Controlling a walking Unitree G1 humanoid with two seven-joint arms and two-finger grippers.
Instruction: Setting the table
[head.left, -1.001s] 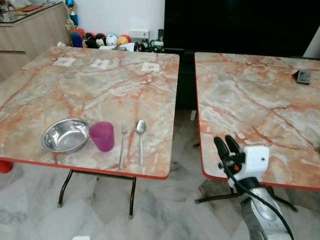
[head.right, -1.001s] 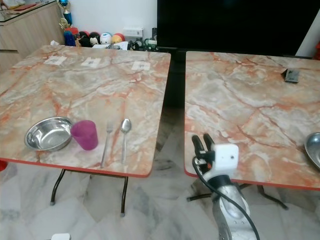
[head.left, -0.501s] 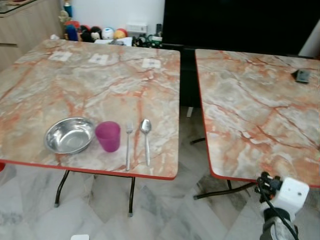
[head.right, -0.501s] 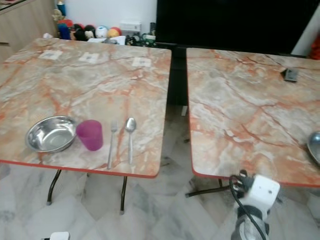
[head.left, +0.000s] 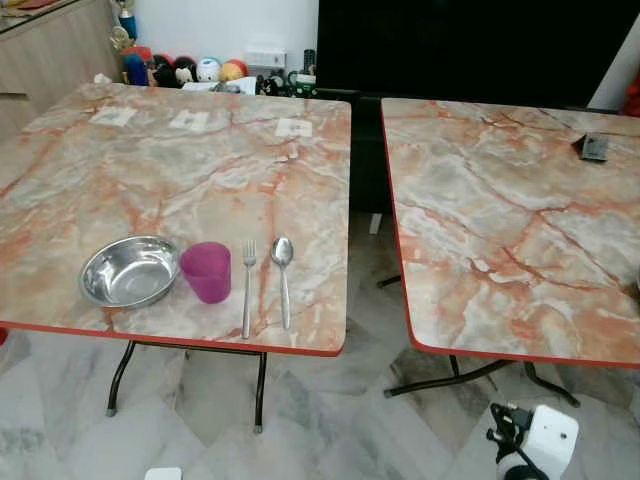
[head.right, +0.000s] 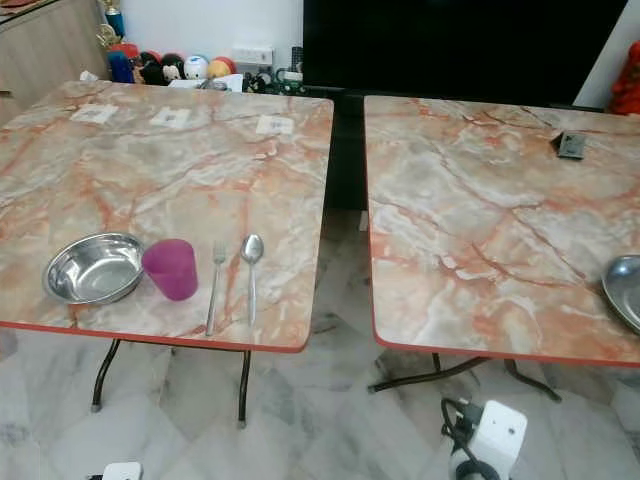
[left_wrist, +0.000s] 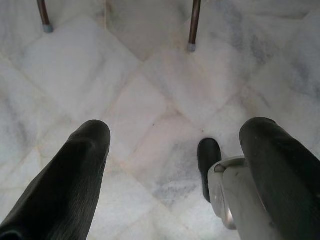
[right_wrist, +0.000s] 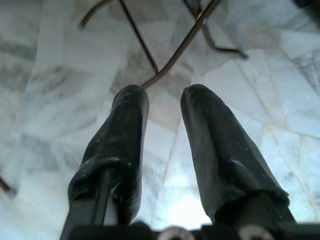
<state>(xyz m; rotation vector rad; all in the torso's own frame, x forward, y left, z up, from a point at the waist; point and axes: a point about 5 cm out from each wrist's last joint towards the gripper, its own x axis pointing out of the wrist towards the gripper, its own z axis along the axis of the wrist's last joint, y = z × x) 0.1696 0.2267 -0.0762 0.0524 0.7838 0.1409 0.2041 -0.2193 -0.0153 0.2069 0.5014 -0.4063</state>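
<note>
Near the front edge of the left marble table (head.left: 200, 150) a place is laid: a steel bowl (head.left: 128, 271), a purple cup (head.left: 206, 271), a fork (head.left: 247, 287) and a spoon (head.left: 283, 277), side by side. A second steel bowl (head.right: 625, 290) sits at the right table's (head.left: 500, 210) right edge. My right arm hangs low in front of that table, its white wrist housing (head.left: 548, 440) above the floor. The right gripper (right_wrist: 165, 95) is partly open and empty, pointing at the floor and the table legs. My left gripper (left_wrist: 177, 125) hangs open over floor tiles.
A narrow gap with a black cabinet behind it separates the two tables. A small dark object (head.left: 595, 148) lies at the right table's far corner. Paper labels (head.left: 293, 127) sit on the left table's far side. Toys (head.left: 205, 70) line the back wall. Thin metal table legs (head.left: 260, 390) stand below.
My right arm has dropped from the height of the right table's front edge to below it. The objects on the tables have not moved; the camera has shifted slightly.
</note>
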